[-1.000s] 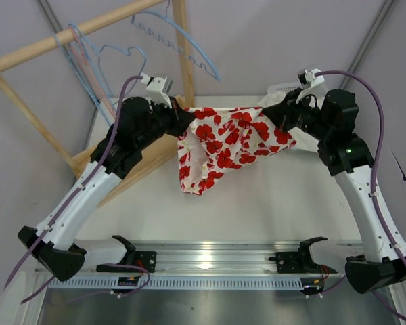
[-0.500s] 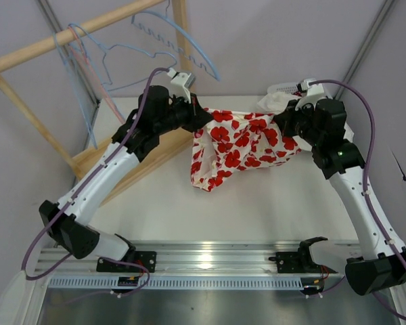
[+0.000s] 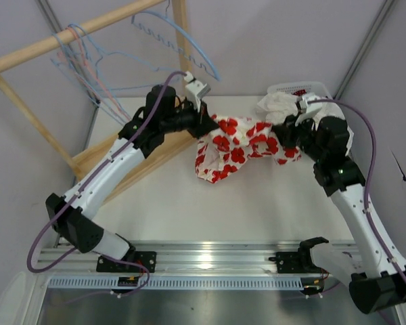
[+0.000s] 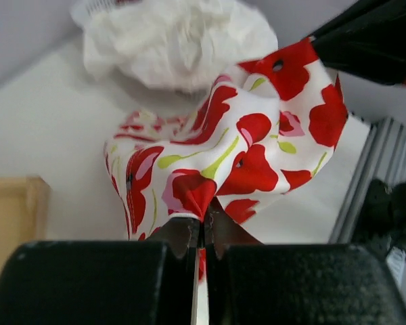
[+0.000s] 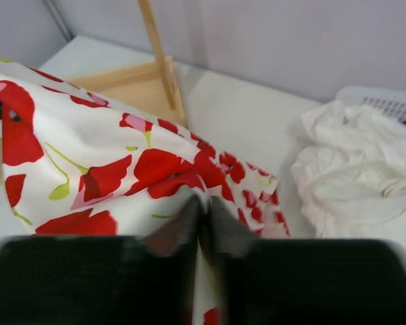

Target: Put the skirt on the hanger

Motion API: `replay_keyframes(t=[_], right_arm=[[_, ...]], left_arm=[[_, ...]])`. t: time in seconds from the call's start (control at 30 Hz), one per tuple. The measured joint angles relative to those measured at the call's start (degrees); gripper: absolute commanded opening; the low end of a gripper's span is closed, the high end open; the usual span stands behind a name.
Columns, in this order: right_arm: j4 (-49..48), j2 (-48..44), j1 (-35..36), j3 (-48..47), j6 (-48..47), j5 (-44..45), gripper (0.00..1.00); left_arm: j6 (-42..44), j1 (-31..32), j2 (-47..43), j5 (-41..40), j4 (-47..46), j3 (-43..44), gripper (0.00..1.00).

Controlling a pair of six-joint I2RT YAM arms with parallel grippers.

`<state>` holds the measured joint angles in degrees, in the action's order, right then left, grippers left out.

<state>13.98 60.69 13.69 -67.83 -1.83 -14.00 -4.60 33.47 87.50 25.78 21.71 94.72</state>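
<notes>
R hand [image 5: 204, 218] blurred at near edge, fingers pinched tight on skirt [image 5: 122, 169] fabric, white w/ red poppies, which spreads up & left. Crumpled white cloth [image 5: 358, 183] on right, apart from skirt; white basket [image 5: 392, 101] rim behind it. Wooden frame [image 5: 159, 61] upright far left on pale counter [image 5: 243, 115].

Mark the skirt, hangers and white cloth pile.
skirt [image 3: 243, 142], top external view, middle of the floral fabric
hangers [image 3: 98, 84], top external view, bunched wires below rail
white cloth pile [image 3: 276, 105], top external view, its centre
</notes>
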Motion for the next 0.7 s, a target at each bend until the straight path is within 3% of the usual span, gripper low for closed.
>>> replay_keyframes(t=[0.07, 0.1, 0.17, 0.27, 0.37, 0.53, 0.7], right_arm=[[2.29, -4.85, 0.72, 5.81, 0.87, -1.18, 0.56], [3.8, -7.58, 1.01, 8.81, 1.66, -1.99, 0.81], [8.83, -12.52, 1.57, 13.46, 3.52, -3.43, 0.98], [15.58, -16.57, 1.66, 14.84, 6.16, -3.43, 0.99], [20.52, -18.23, 1.38, 13.31, 8.92, -2.1, 0.99], [23.12, -14.53, 1.05, 8.98, 15.32, 1.62, 0.99], [20.31, -6.32, 1.42, 13.9, 22.69, 3.74, 0.95]], left_arm=[[0.17, 0.15, -3.56, 1.55, 0.24, -8.26, 0.05], [0.09, 0.5, -5.38, 1.9, -0.59, -12.9, 0.06], [0.04, 2.27, -8.28, 2.23, 0.15, -20.37, 0.12], [-0.04, 8.33, -11.17, 1.92, 1.75, -26.97, 0.36], [-0.96, 15.69, -13.9, 1.44, 3.15, -30.25, 0.99], [-4.98, 17.79, -19.56, -8.74, 7.61, -31.69, 1.0], [-12.13, 13.11, -20.63, -22.8, 12.72, -29.16, 0.99]])
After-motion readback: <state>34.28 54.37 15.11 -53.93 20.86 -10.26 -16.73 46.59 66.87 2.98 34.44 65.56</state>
